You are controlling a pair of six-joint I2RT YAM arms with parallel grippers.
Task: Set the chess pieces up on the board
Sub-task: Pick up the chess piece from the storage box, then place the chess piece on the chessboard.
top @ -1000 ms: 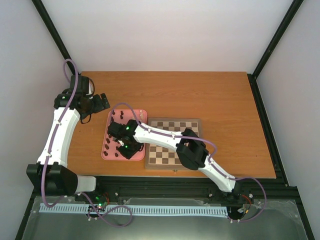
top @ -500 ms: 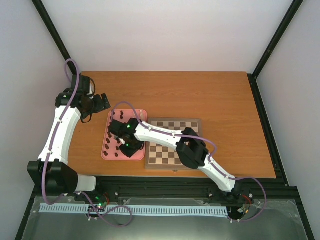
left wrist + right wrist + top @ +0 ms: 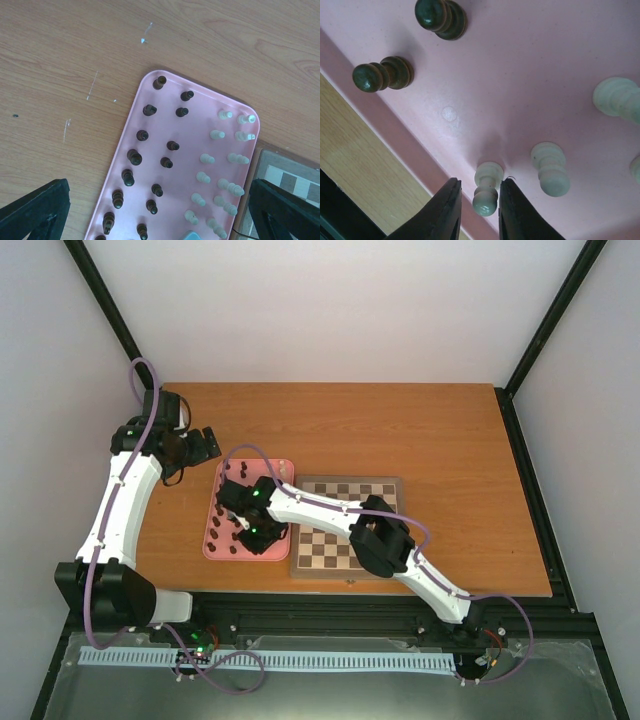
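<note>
Small shift since a second ago: the right arm's elbow has slid a touch to the left over the board [image 3: 330, 555], and the right claw [image 3: 258, 532] has edged along with it, low over the pink tray [image 3: 192, 130]. The left arm has barely stirred.

Down at the right wrist, close quarters. The right claw's two black fingers [image 3: 447, 210] stand either side of a single white piece [image 3: 486, 192] near the tray's edge. One finger looks to be touching the piece, while a sliver of pink shows between the piece and the other finger. So the jaws are narrow but not clamped; nothing is gripped. Another white piece [image 3: 549, 167] stands just beside it, a third [image 3: 617, 97] sits further off, and two dark pieces [image 3: 382, 75] stand apart across the pink floor. A strip of wooden table [image 3: 360, 150] shows past the tray's rim.

The left claw [image 3: 160, 200] hangs out over the table's far left side, looking down on the tray with its fingers spread wide apart and holding nothing.

From there the chess pieces are laid out plainly. The dark ones [image 3: 134, 157] run in two loose columns down the tray's left half, and the white ones [image 3: 227, 189] run in two columns down its right half. All stand on the tray. The board lies just beside the tray on its right, near the table's front edge.
</note>
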